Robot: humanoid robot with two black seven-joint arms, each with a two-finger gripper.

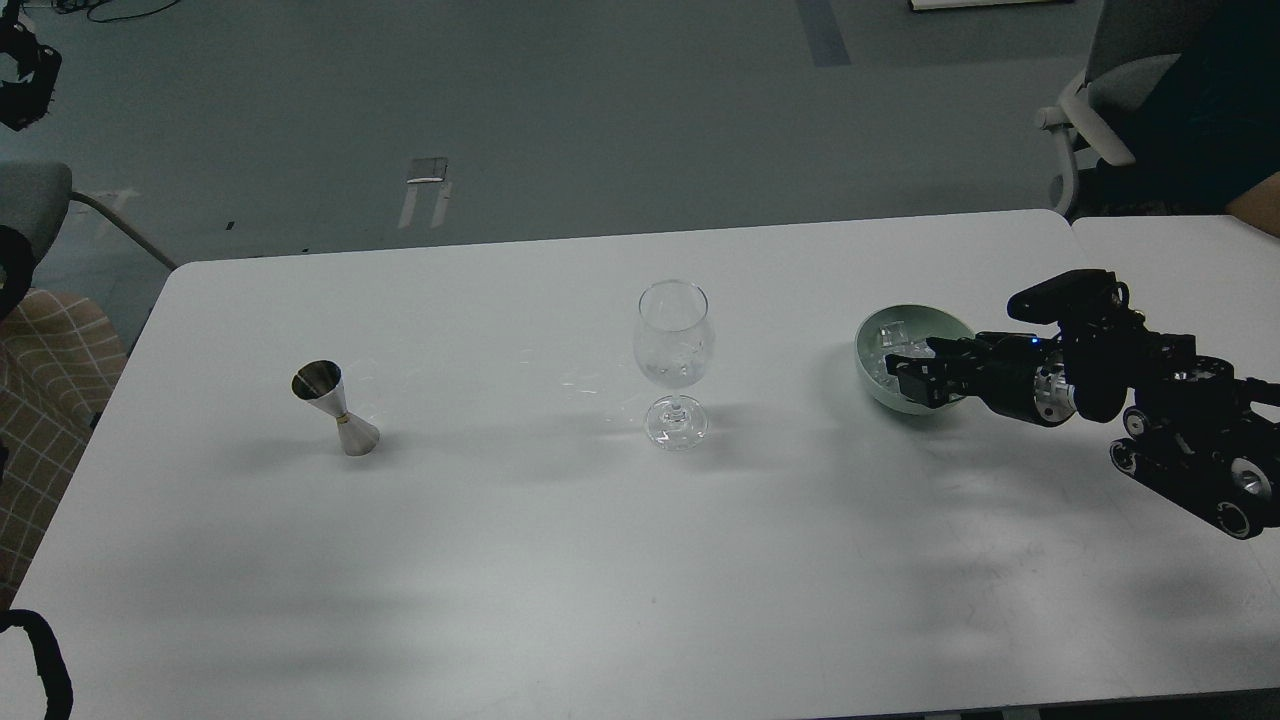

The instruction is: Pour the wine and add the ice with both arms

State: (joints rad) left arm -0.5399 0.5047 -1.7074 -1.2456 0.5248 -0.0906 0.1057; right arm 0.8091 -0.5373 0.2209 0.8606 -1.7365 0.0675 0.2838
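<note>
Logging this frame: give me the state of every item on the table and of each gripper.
wine glass: upright, no wine visible
jigger: upright, untouched
bowl: upright, holds ice
right gripper: over the bowl, fingers apart
left gripper: not in view

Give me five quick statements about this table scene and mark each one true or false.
1. The wine glass stands upright near the middle of the table. True.
2. The right end effector is at the green bowl. True.
3. The metal jigger lies to the right of the glass. False: it stands to the left of it.
4. The ice is piled on the bare table. False: the cubes sit inside the bowl.
5. The left end effector is holding the glass stem. False: nothing touches the glass, and that end effector is not seen over the table.
</note>
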